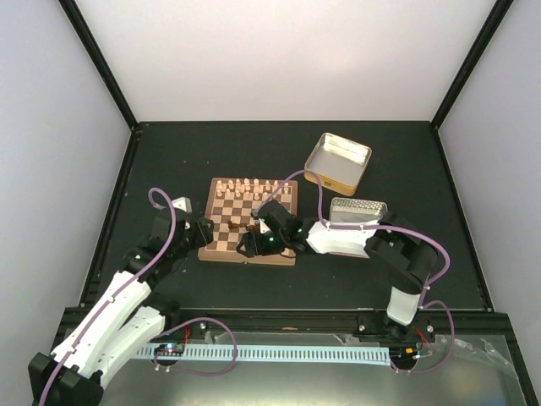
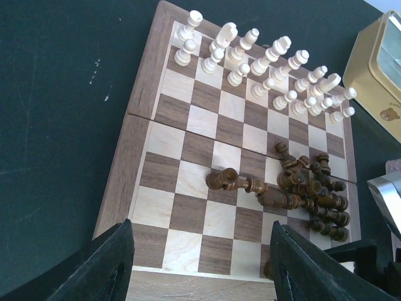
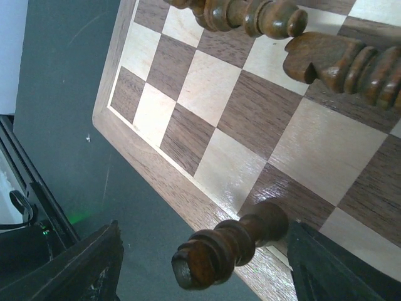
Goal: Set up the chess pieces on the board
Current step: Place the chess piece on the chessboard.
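Note:
The board (image 1: 218, 245) lies mid-table and fills the left wrist view (image 2: 150, 81) and the right wrist view (image 3: 156, 169). Dark brown chess pieces (image 2: 313, 188) lie tumbled in a heap on its right middle squares (image 1: 233, 225). One dark piece (image 3: 232, 244) stands on a near-row dark square by the border. My right gripper (image 3: 207, 279) is open around it, its fingers wide on either side, and sits at the board's near edge (image 1: 252, 245). My left gripper (image 2: 200, 276) is open and empty over the board's near left edge (image 1: 203, 230).
Pale cream chessmen (image 2: 263, 59) stand in two rows at the board's far side (image 1: 245, 186). An open metal tin (image 1: 338, 161) lies at the back right, and its lid (image 1: 358, 211) lies beside the right arm. Black mat (image 1: 169, 161) surrounds the board.

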`<state>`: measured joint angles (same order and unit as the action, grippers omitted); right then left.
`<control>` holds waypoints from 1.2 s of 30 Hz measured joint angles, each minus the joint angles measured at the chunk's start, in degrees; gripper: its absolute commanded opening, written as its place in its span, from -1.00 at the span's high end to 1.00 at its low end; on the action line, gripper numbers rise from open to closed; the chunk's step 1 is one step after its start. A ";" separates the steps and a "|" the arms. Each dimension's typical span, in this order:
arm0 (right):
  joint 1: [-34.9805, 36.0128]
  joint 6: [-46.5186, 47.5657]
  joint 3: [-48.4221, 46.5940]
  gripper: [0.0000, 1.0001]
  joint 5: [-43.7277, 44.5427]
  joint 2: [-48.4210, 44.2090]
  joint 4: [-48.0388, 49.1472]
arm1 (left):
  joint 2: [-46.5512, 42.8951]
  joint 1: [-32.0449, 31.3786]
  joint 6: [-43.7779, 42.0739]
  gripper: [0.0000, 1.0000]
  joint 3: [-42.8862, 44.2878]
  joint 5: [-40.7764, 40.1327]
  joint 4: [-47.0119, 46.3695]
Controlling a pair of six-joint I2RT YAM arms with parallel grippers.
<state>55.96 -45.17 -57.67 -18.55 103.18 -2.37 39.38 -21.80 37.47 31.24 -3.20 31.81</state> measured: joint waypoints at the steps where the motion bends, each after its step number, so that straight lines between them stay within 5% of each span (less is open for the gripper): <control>1: 0.00 -0.02 -0.02 -0.51 0.20 -0.04 -0.09 | 0.00 0.07 -0.02 -0.23 0.00 0.02 0.09; 9: -0.02 -0.17 1.92 -0.56 7.89 -10.75 -3.61 | 0.00 0.07 -1.36 -0.26 0.00 1.25 0.48; 17: -0.11 -1.49 4.04 -0.35 19.58 -23.52 -5.25 | 0.59 0.07 -2.86 -0.26 0.00 5.70 0.22; 26: -0.09 -1.55 4.35 -0.26 22.67 -22.58 -9.14 | 3.43 0.09 -3.63 -0.26 0.00 9.51 0.07; 36: 4.98 3.28 -6.71 -0.30 19.21 -5.90 -14.27 | 4.48 0.11 -3.69 -0.26 0.00 8.48 0.04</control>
<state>60.95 -41.89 -64.38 0.67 97.27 -16.64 43.86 -21.69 33.78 31.24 5.28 31.86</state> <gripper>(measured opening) 0.653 0.629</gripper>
